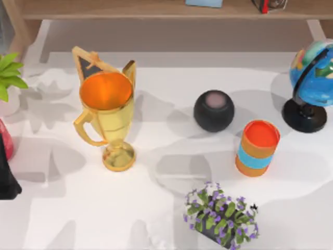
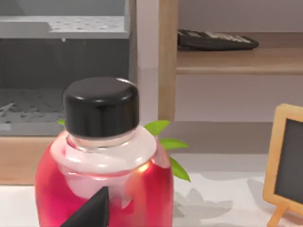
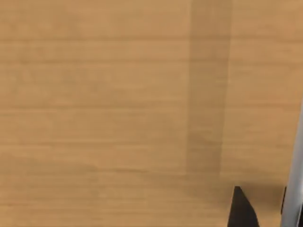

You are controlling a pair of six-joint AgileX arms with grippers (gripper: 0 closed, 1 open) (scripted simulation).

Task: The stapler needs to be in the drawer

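From above, I'm seeing a gold trophy (image 1: 107,117) standing left of centre on the white table (image 1: 156,219), a black speaker (image 1: 214,110), an orange can (image 1: 257,148) and a globe (image 1: 313,83) sitting to its right — a flowering plant (image 1: 221,216) lying nearest. Through my left wrist camera, a red bottle (image 2: 104,175) with a black cap is sitting close before a wooden shelf (image 2: 236,61). Through my right wrist camera, I'm facing a wooden panel (image 3: 118,113). I cannot tell either gripper's finger state, nor where the stapler is.

Simulated office desk, globe (image 1: 315,67), trophy (image 1: 106,112), wooden shelf (image 1: 156,9), calculator (image 2: 215,40)
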